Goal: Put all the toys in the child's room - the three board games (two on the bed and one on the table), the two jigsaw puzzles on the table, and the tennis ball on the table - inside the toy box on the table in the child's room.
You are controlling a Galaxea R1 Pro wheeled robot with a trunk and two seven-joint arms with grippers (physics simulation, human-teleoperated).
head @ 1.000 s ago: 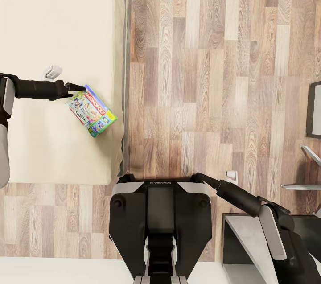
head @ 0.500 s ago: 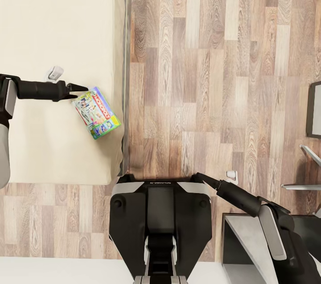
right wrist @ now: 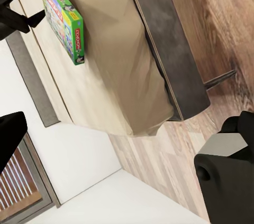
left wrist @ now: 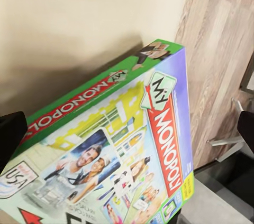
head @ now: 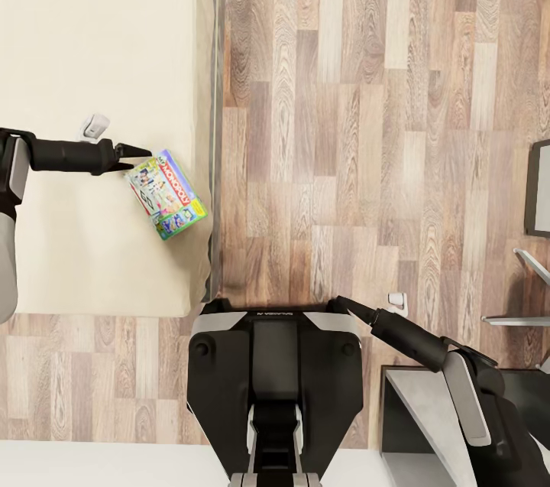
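Plain beige mattress on the bed (head: pixel 92 28), a smooth matt cloth look with no pattern. Sitting on it, the board game (head: pixel 166 193) reads as printed cardboard, its cover busy with colour and faintly sheened, green along the edge in the right wrist view. The bed's side rail (right wrist: pixel 159 39) is dark grey and matt. The floor (head: pixel 367 105) is wood plank, grainy brown-grey, satin finish. The left gripper (head: pixel 141 151) has black fingers (head: pixel 134 149), matt like hard plastic. The robot's trunk (head: pixel 275 365) mixes glossy black panels with pale grey shell.
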